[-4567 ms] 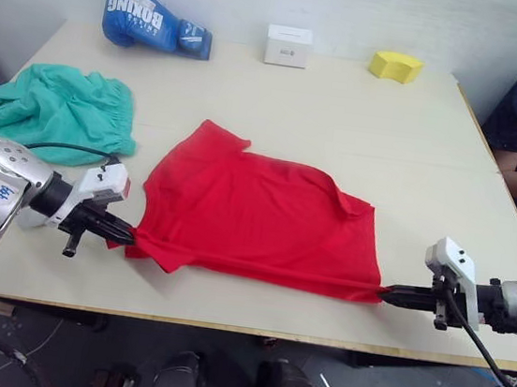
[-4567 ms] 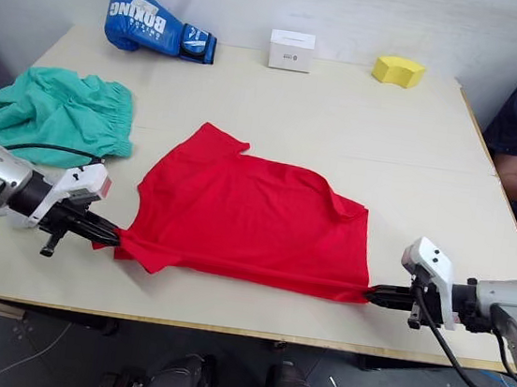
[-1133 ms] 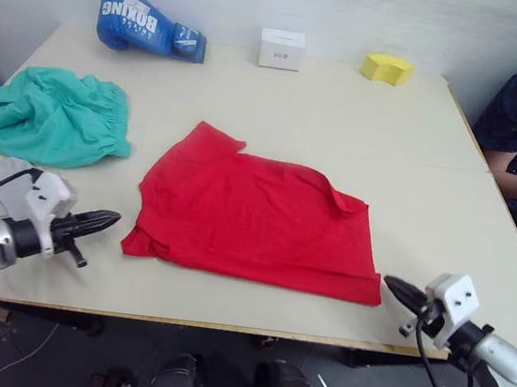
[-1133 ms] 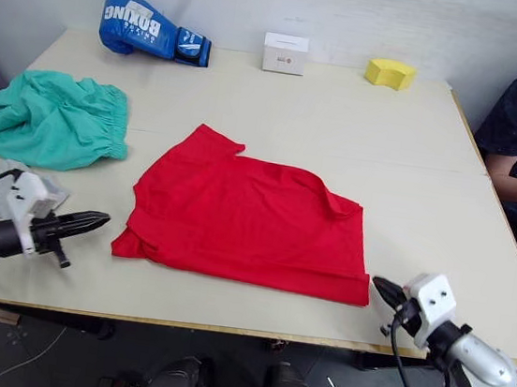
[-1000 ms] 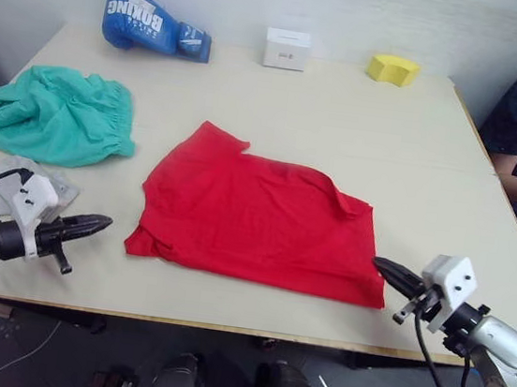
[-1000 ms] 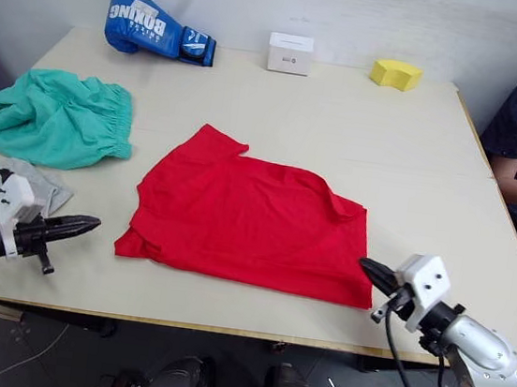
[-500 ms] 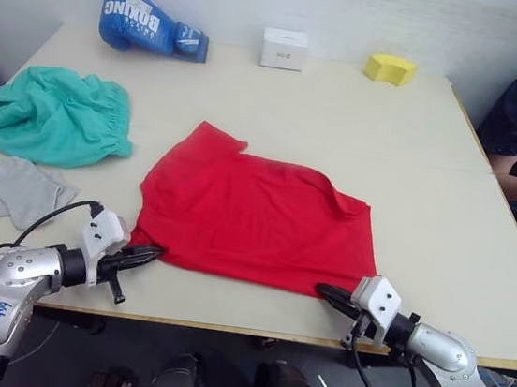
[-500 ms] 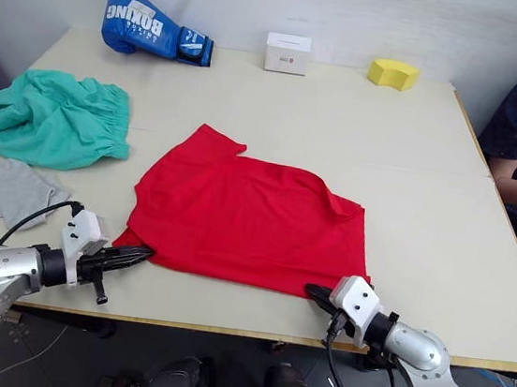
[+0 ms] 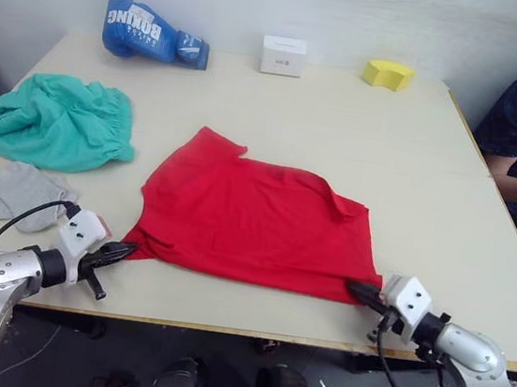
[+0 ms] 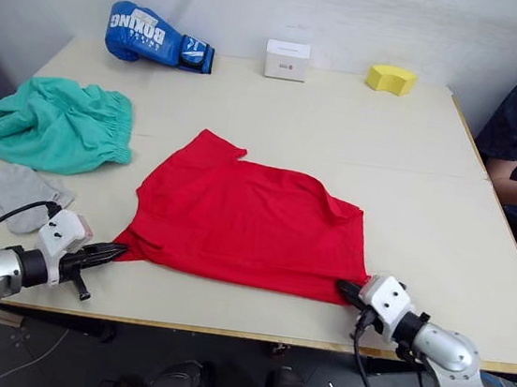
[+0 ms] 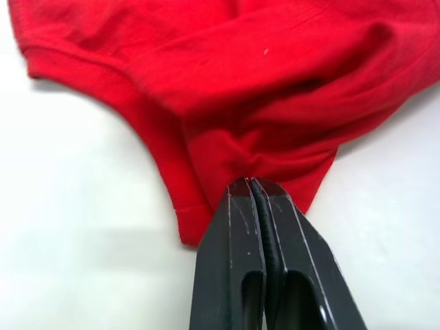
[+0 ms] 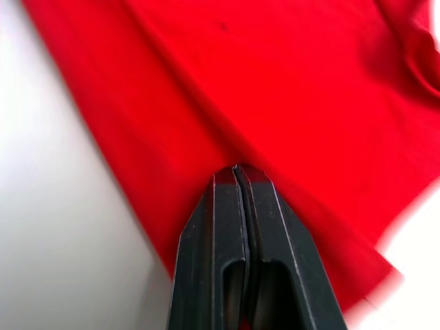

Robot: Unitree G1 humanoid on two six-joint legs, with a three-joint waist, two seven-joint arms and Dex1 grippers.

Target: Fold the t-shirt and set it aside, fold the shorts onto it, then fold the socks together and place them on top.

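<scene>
The pale beige rectangular table [image 9: 414, 156] carries everything. The bright red cotton t-shirt [image 9: 256, 217] lies spread flat near the middle, toward the near edge. The crumpled teal-green fabric shorts [image 9: 60, 122] sit at the far left, well apart from it, and the small light grey socks [image 9: 13, 194] lie just nearer than the shorts.

Along the far edge are a blue boxing glove [image 9: 154, 32], a small white box [image 9: 283, 55] and a yellow foam block [image 9: 388, 74].

The left gripper [image 11: 251, 184], fingers pressed together, presses on the t-shirt's near-left corner. The right gripper [image 12: 237, 169], likewise closed, smooths its near-right hem.
</scene>
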